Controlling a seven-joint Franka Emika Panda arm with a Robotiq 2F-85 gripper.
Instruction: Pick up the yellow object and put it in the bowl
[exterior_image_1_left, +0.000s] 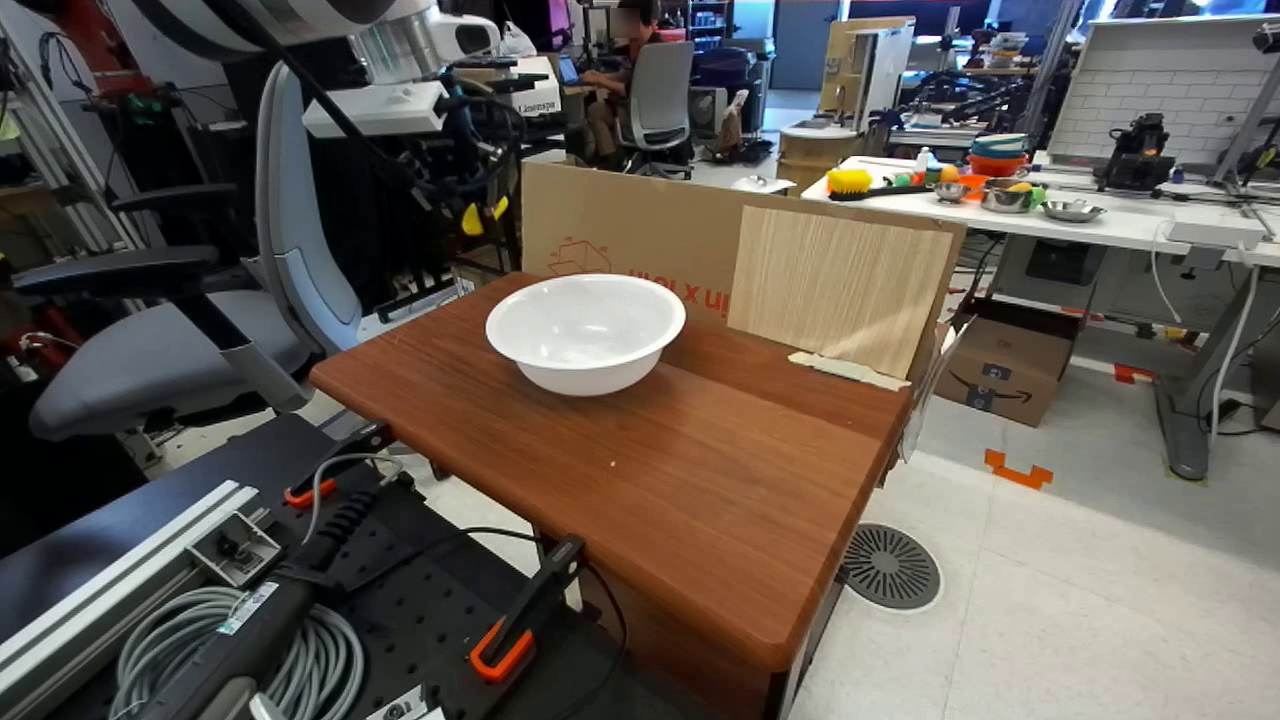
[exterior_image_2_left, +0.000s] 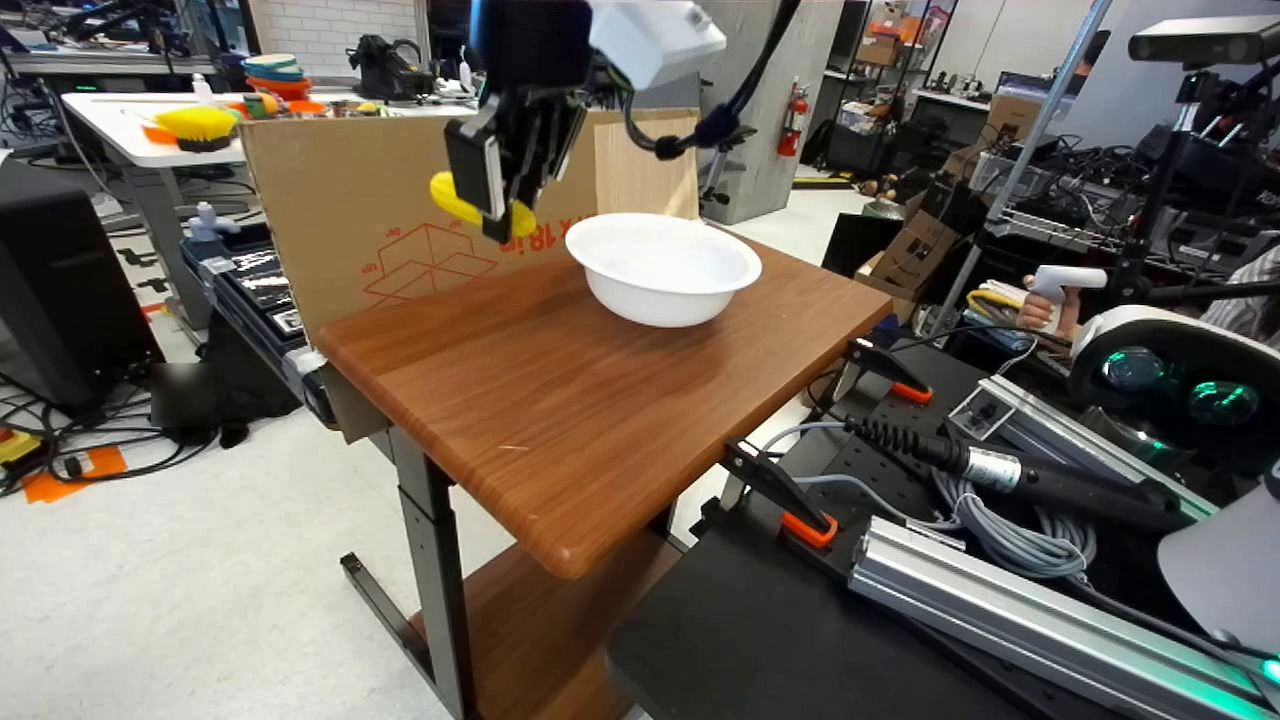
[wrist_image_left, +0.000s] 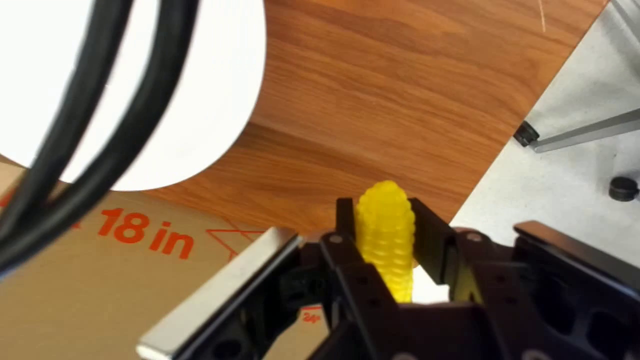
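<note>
A yellow corn-shaped object (wrist_image_left: 386, 225) with a bumpy surface is held between the two black fingers of my gripper (wrist_image_left: 384, 212) in the wrist view. It also shows as a yellow piece in both exterior views (exterior_image_1_left: 484, 216) (exterior_image_2_left: 456, 198), partly hidden by the fingers. My gripper (exterior_image_2_left: 508, 215) is shut on it and holds it in the air above table height, near the cardboard side. The white bowl (exterior_image_2_left: 660, 305) stands upright on the brown table, apart from the gripper. Its wall shows in an exterior view (exterior_image_1_left: 590, 380), and part of it shows in the wrist view (wrist_image_left: 220, 100), behind black cables.
The brown wooden table (exterior_image_1_left: 640, 490) carries the bowl. A cardboard sheet (exterior_image_2_left: 340, 200) stands upright along its edge, with a light wooden board (exterior_image_1_left: 840, 285) against it. Black and orange clamps (exterior_image_1_left: 525, 610) grip the opposite edge. A grey chair (exterior_image_1_left: 200, 310) stands beside the table.
</note>
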